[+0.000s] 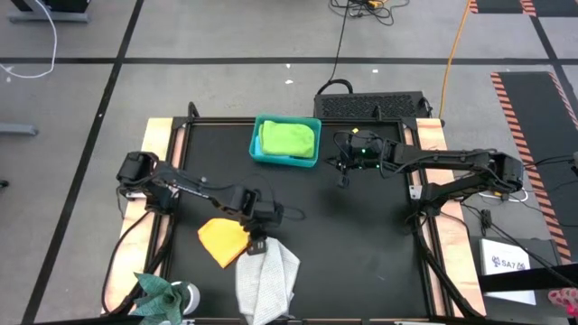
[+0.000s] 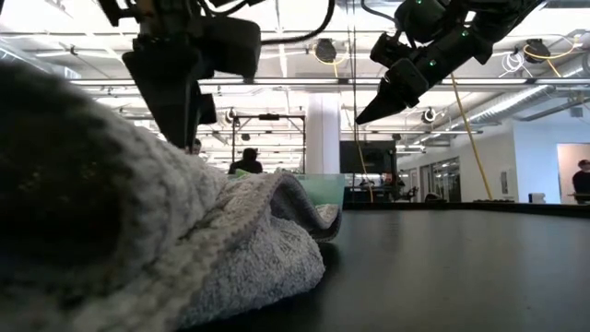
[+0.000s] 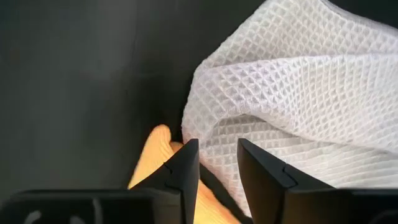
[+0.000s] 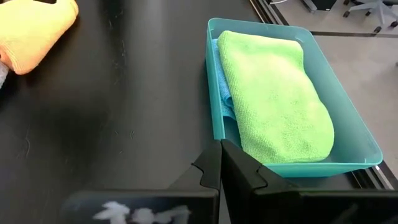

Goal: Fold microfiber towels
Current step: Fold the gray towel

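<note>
Towels lie in three places. A grey towel [image 1: 267,282] sits rumpled at the near edge of the table [image 1: 361,244], an orange towel [image 1: 223,240] lies folded just to its left and touching it, and a lime towel [image 1: 289,137] rests folded in the teal bin [image 1: 257,149] at the far middle, with a blue towel [image 4: 222,93] showing beneath it. A teal towel [image 1: 155,291] lies bunched at the near left corner.

Left gripper [image 3: 214,163] hovers over the seam between the orange and grey towels, fingers parted with a gap between them and nothing held; the grey weave shows through the gap. Right gripper [image 4: 221,163] waits to the right of the bin, raised off the table, fingers pressed together and empty.

My reading is that the grey towel is the next one to be folded, and it is a heap, not a flat sheet. The risks, as I judge them:

- The left fingers stand over both cloths. Coming down here could pinch the orange edge along with the grey and drag the finished fold open.
- A pinch on a bunched ridge may catch two layers, so the towel lifts as a lump and will not spread.
- The grey towel overhangs the near edge, so a pull toward the near side could slide it off the table.
</note>
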